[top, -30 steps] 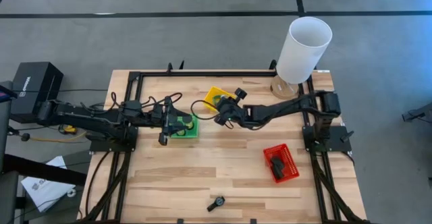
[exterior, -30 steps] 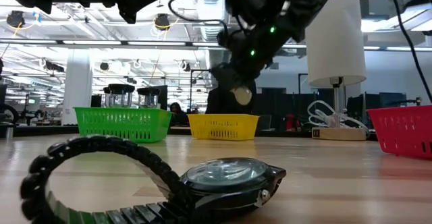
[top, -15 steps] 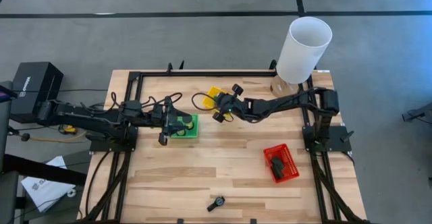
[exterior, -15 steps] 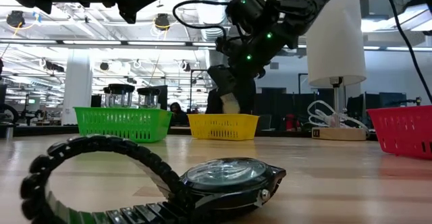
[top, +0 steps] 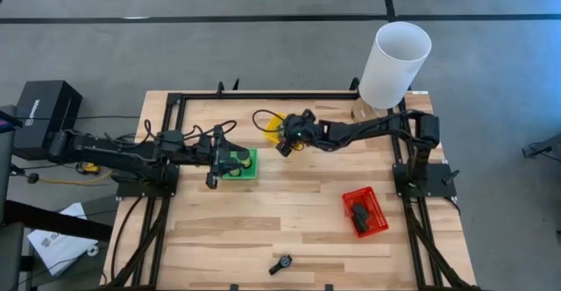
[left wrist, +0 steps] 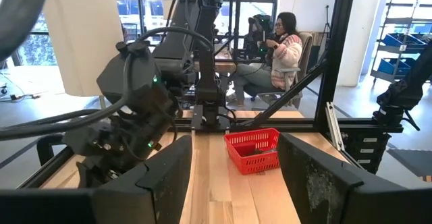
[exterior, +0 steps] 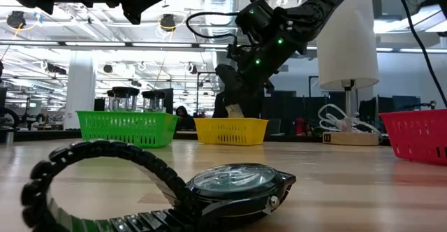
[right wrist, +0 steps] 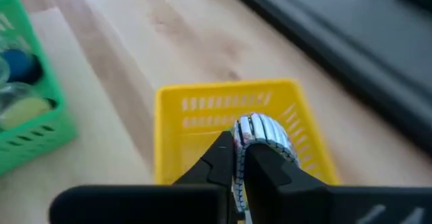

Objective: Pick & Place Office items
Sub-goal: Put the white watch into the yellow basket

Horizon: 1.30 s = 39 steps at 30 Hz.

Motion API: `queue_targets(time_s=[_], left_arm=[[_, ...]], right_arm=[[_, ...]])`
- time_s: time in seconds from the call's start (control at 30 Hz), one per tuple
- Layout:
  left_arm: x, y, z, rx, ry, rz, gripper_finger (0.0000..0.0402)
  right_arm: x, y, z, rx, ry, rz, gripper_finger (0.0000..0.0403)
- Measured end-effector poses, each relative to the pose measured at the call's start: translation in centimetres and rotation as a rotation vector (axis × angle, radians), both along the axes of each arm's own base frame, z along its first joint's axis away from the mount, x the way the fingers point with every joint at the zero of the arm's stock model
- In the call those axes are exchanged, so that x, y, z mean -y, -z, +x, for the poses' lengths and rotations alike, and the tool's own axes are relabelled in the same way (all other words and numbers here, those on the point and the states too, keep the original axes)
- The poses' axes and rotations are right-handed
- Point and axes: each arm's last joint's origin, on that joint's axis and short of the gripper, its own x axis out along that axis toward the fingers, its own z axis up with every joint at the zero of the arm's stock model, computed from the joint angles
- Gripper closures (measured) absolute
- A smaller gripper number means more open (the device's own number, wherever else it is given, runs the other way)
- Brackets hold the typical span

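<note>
My right gripper [right wrist: 240, 158] hangs over the yellow mesh tray [right wrist: 202, 116], shut on a small pale ribbed item [right wrist: 264, 136]. That item also shows as a light spot under the fingers in the low view [exterior: 236, 110]. My left gripper [left wrist: 229, 177] stays level above the green tray [top: 252, 172], open, with nothing between its fingers. A black wristwatch [exterior: 237, 186] lies on its side near the table's front edge [top: 280, 263]. My right gripper pinches the pale ribbed item between its two fingers [right wrist: 223, 158]; the item's rounded end [right wrist: 270, 133] sticks out past the fingertips. The fingers slant downward over the yellow tray. The item is lifted clear of the tray and table.
A red mesh tray [top: 375, 214] with a dark item in it stands at the right front. The green tray holds blue and yellowish items [right wrist: 20, 82]. A tall white cylinder [top: 394, 63] stands at the far right corner. Bare wood lies in the table's middle and front.
My right gripper has swung toward the table's far edge, over the yellow tray, and has rolled its wrist. It has stayed shut on the pale item, which has gone with it, lifted clear.
</note>
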Motion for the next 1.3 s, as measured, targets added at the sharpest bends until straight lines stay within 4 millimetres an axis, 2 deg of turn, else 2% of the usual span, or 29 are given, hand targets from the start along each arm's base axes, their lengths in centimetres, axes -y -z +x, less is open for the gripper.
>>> queue_targets(time_s=[0.17, 0.3, 0.53, 0.77, 1.17, 1.3], left_arm=[[0.0, 0.0, 0.0, 0.000, 0.000, 0.000, 0.0188], [0.0, 0.0, 0.0, 0.000, 0.000, 0.000, 0.0188], [0.0, 0.0, 0.0, 0.000, 0.000, 0.000, 0.0188], [0.0, 0.0, 0.0, 0.000, 0.000, 0.000, 0.0188], [0.0, 0.0, 0.0, 0.000, 0.000, 0.000, 0.0188], [0.0, 0.0, 0.0, -0.001, 0.000, 0.000, 0.0188]], right_arm=[[0.6, 0.3, -0.3, 0.028, 0.017, 0.119, 0.0396], [1.0, 0.5, -0.5, 0.041, 0.049, 0.189, 0.0379], [1.5, 1.5, -1.8, -0.050, 0.156, 0.311, 0.0375], [1.8, 1.3, -1.6, -0.017, 0.159, 0.307, 0.0377], [1.8, 1.4, -1.7, -0.050, 0.135, 0.288, 0.0346], [1.8, 0.4, -2.0, -0.045, 0.112, 0.264, 0.0341]])
